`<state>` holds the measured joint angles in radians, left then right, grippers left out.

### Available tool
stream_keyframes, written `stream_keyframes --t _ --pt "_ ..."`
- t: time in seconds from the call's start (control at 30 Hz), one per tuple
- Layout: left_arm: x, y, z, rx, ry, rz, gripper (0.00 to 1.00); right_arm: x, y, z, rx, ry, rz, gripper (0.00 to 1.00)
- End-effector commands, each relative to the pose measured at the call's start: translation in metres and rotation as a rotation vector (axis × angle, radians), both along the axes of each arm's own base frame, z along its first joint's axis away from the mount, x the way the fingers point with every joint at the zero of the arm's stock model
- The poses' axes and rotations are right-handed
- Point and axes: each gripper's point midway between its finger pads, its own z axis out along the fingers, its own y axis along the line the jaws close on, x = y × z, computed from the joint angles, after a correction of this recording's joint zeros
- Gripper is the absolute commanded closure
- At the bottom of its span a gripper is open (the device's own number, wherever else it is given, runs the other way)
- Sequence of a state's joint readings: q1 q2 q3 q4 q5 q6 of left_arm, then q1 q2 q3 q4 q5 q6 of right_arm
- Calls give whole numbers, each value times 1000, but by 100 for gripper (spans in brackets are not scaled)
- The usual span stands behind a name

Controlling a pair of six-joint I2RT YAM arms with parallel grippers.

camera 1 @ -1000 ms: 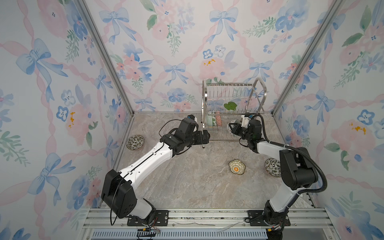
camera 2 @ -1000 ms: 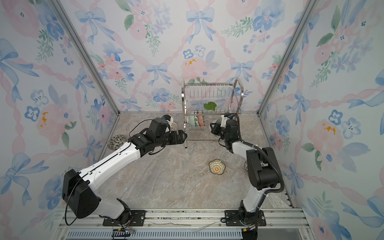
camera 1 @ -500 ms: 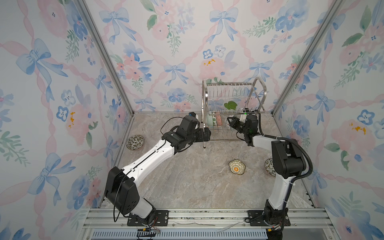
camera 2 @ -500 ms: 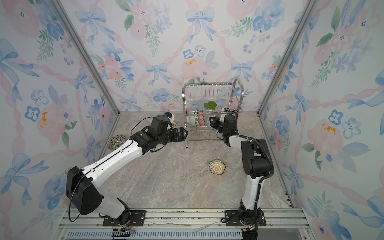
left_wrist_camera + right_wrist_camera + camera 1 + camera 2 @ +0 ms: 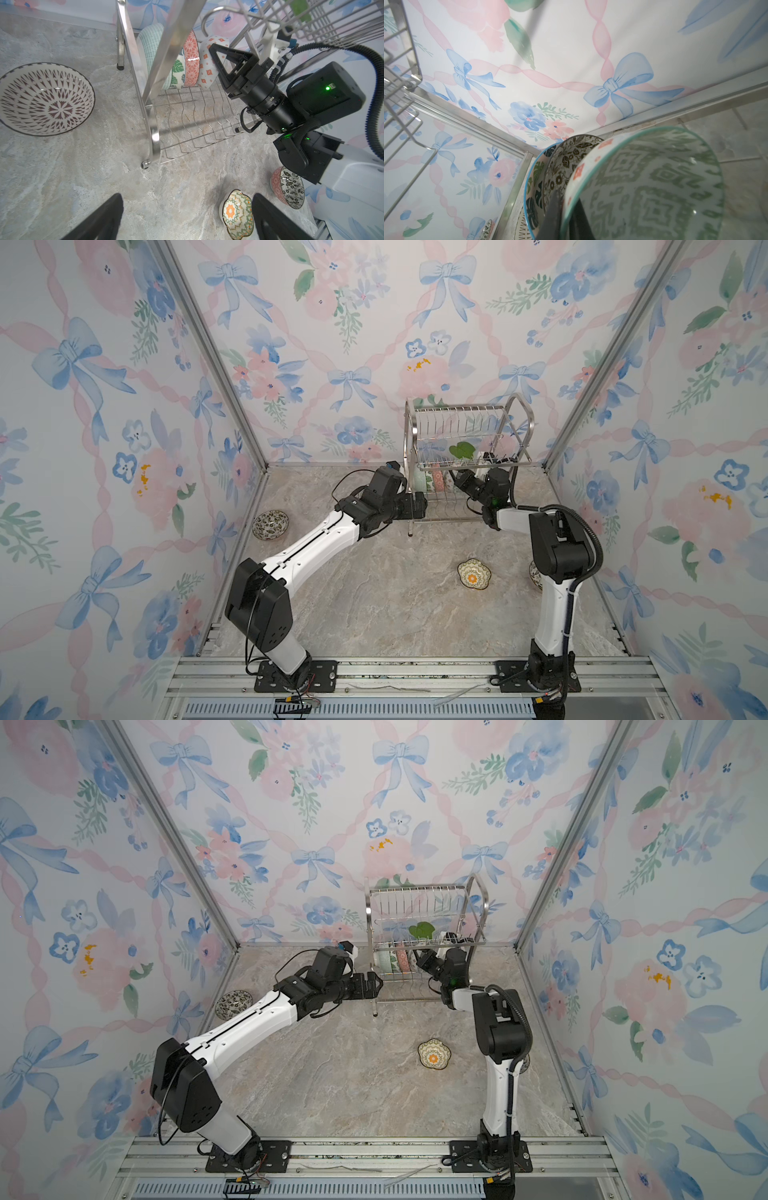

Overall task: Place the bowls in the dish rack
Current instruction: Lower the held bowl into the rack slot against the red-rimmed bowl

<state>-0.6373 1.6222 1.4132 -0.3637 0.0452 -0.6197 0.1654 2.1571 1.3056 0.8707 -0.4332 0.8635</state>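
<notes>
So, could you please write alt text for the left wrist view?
The right gripper holds a white bowl with orange diamonds by its rim at the dish rack's lower tier, beside three bowls standing there. Three more bowls lie on the marble table.

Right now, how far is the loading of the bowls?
Done: a mint ceramic bowl, a green-leaf bowl and an orange-lattice bowl stand on edge in the shiny wire dish rack's lower tier. In hand: the right gripper's fingers pinch a green-geometric bowl's rim beside them. Left on the table: a brown-starburst bowl, a scalloped yellow-orange bowl, a black-floral bowl. The left gripper is open.
</notes>
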Motion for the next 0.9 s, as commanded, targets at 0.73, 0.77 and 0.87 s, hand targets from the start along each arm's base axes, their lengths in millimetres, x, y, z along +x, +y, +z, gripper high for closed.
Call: stream_keyframes --t 0.73,0.77,0.87 --pt "-6 20 13 -10 -31 38 2 -1 19 36 202 -175 81 100" --pt "-5 21 14 -13 -31 40 2 -2 18 37 201 -178 79 100" --pt "-3 22 16 -13 -35 40 2 -2 16 34 191 -172 79 100"
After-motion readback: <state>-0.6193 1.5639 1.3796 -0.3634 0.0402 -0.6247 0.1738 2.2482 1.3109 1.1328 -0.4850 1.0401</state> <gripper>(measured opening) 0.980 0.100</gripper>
